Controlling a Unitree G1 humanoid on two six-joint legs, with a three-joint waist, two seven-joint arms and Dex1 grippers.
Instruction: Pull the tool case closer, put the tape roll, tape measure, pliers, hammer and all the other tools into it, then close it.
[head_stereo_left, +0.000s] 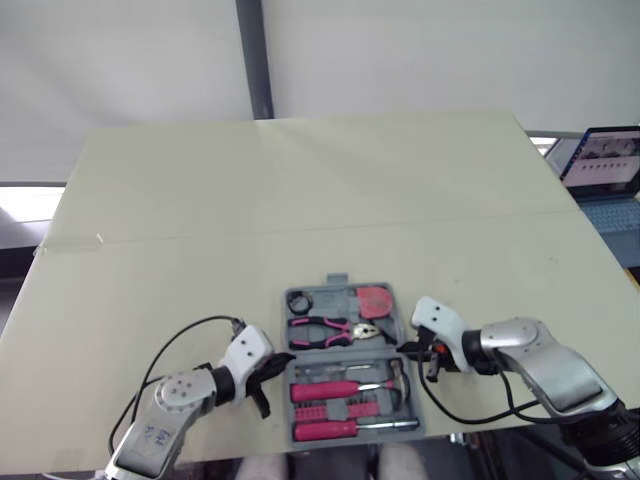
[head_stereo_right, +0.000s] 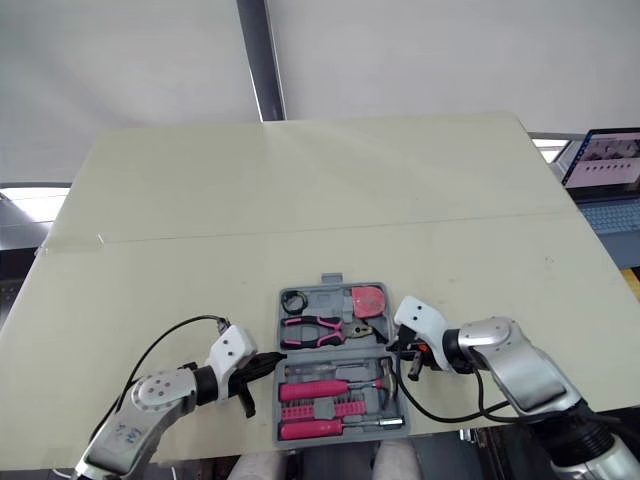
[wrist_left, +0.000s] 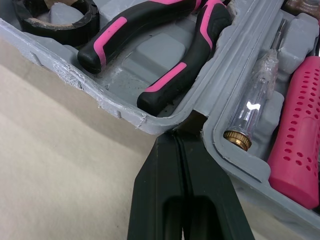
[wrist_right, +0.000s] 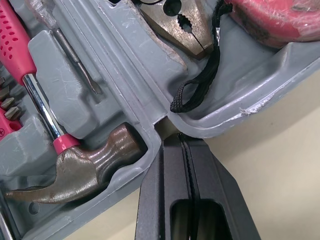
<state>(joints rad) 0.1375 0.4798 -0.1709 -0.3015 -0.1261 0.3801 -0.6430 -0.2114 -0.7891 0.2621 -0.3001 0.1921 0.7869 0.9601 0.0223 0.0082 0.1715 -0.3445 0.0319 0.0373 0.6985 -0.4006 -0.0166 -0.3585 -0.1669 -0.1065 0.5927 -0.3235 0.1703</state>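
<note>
**Case packed, lid still to fold**

Our left gripper (wrist_left: 182, 131), fingers pressed together, touches the hinge seam at 9 o'clock of the tool case (head_stereo_left: 337, 281). Our right gripper (wrist_right: 172, 134), likewise closed, meets it at 3 o'clock. The case lies open at the table's (head_stereo_left: 200, 200) 6 o'clock edge, with the pliers (head_stereo_left: 330, 330) and hammer (wrist_right: 75, 175) seated. Next, we judge, one half folds over.

Head stereo pair overhead; wrist cameras close at the sides of the tool case (head_stereo_left: 338, 281).
Both eye views look forward and down over the table (head_stereo_left: 300, 190), sharing the whole open case, slightly offset sideways. The left wrist view looks along the left gripper (wrist_left: 182, 131) at the case's left edge by the pliers (wrist_left: 180, 72); the right wrist view looks along the right gripper (wrist_right: 182, 137) at the opposite edge by the hammer (wrist_right: 85, 170).
</note>
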